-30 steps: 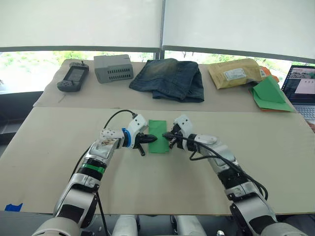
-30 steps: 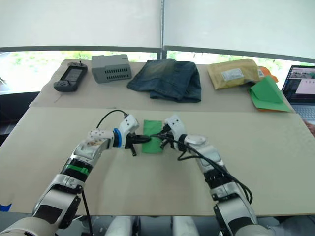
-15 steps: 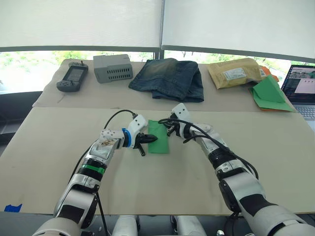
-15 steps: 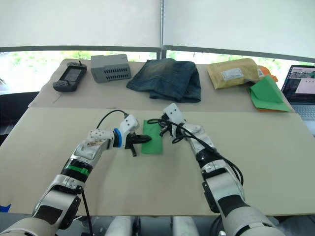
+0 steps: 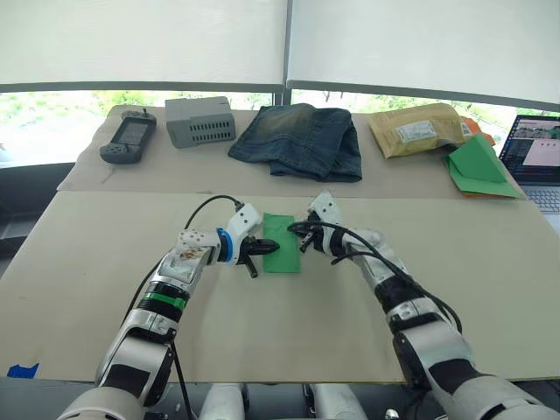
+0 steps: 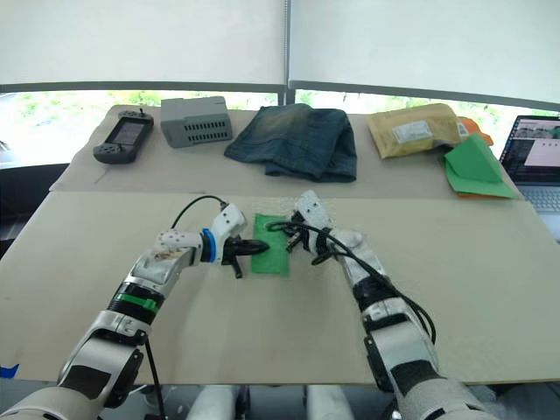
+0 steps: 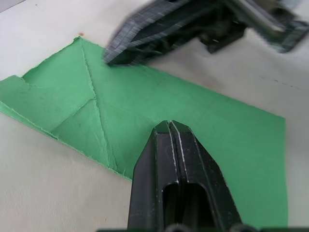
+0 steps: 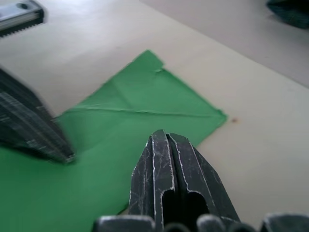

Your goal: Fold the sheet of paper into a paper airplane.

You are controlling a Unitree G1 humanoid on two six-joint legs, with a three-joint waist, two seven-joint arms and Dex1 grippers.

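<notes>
Left eye view, your left gripper point(image 5: 265, 248) closed, pressing the sheet of paper point(image 5: 282, 242), your right gripper point(image 5: 302, 243) closed at its opposite edge.

sheet of paper point(image 5: 281, 242) on table point(image 5: 105, 262) | left gripper point(image 5: 267, 248) left, right gripper point(image 5: 297, 234) right

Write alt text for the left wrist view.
A closed black two-fingered left pincer rests over a thin bright green sheet of paper with visible creases, lying flat on a beige table. The black right pincer touches the sheet's opposite edge.
</notes>
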